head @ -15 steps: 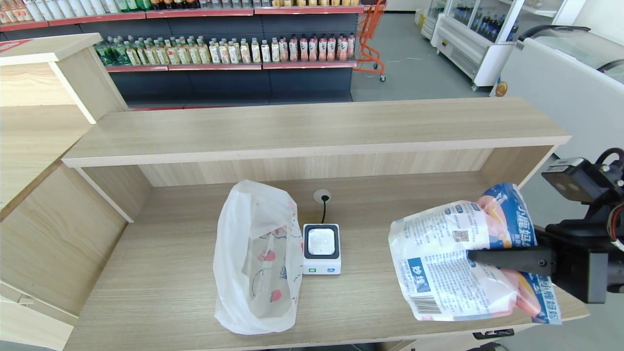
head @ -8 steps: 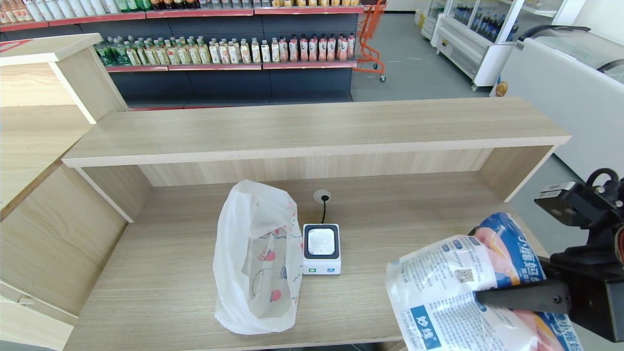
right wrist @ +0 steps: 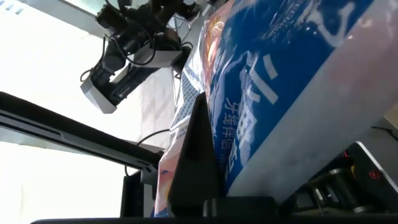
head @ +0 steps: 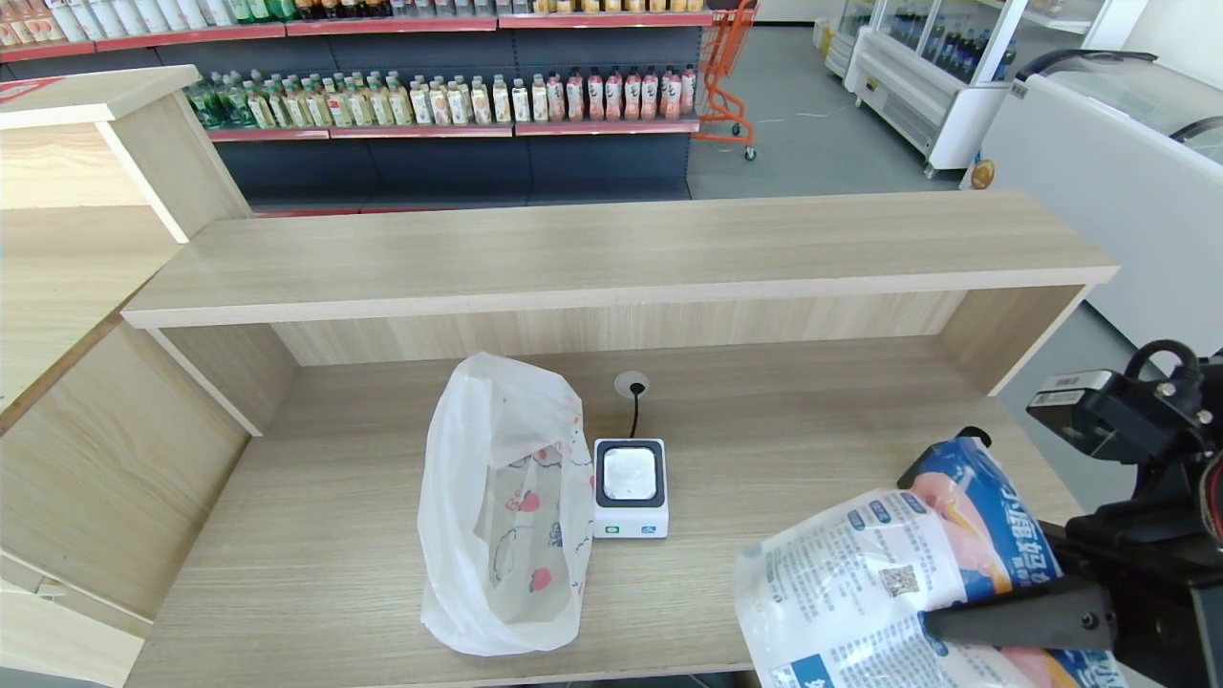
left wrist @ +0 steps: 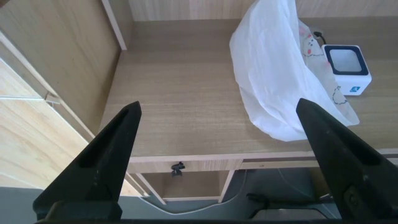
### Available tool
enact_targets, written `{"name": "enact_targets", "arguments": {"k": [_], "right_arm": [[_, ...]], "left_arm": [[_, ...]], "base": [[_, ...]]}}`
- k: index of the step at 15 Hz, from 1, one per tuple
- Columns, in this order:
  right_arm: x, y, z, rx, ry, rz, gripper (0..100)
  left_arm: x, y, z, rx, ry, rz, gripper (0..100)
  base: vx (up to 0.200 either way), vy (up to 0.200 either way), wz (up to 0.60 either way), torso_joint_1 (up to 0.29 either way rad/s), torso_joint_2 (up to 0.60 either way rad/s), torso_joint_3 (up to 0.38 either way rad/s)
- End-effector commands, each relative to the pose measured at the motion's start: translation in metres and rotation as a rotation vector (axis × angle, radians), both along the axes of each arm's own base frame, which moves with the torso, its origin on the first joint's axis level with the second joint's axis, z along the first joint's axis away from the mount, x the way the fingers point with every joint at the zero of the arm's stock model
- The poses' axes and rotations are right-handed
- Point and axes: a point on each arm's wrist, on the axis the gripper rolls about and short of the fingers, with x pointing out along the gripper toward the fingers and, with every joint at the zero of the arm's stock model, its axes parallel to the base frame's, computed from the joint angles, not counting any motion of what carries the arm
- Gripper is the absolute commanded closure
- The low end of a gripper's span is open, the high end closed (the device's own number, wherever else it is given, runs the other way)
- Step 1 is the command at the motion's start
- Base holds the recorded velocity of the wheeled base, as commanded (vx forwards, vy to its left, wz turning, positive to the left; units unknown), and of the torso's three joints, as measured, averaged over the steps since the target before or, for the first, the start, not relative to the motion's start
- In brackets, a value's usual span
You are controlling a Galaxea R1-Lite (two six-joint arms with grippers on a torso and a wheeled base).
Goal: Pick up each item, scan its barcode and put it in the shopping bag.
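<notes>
The right tool holds the packet at the near right of the worktop. I think it should go left, white face turned down, over the scanner beside the bag. The left tool is wide.

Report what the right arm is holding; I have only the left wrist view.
Observer: The right gripper is shut on a blue, white and pink snack packet.
Operator: Say where it is relative to the scanner.
Observer: The snack packet is held over the counter's near right edge, well to the right of the scanner and not above its window.
Operator: Give me the side that faces up.
Observer: The white printed side, with a small square code on it, faces up toward the head camera.
</notes>
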Motion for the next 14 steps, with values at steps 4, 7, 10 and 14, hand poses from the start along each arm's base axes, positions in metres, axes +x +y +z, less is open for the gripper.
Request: {"name": "enact_targets", "arguments": {"k": [4, 7, 10, 14], "right_arm": [[0.003, 0.003, -0.004, -0.017, 0.008, -0.006, 100], [0.004, 0.003, -0.005, -0.021, 0.007, -0.013, 100], [0.004, 0.003, -0.004, -0.021, 0.001, -0.012, 100], [0.024, -0.001, -0.004, -0.115, -0.282, -0.177, 100]], "left_arm": [[0.0, 0.0, 0.0, 0.0, 0.0, 0.0, 0], [0.0, 0.0, 0.0, 0.0, 0.0, 0.0, 0], [0.0, 0.0, 0.0, 0.0, 0.0, 0.0, 0], [0.0, 0.0, 0.0, 0.0, 0.0, 0.0, 0]], "base": [[0.0, 0.0, 0.0, 0.0, 0.0, 0.0], [0.0, 0.0, 0.0, 0.0, 0.0, 0.0], [0.0, 0.0, 0.0, 0.0, 0.0, 0.0], [0.0, 0.0, 0.0, 0.0, 0.0, 0.0]]}}
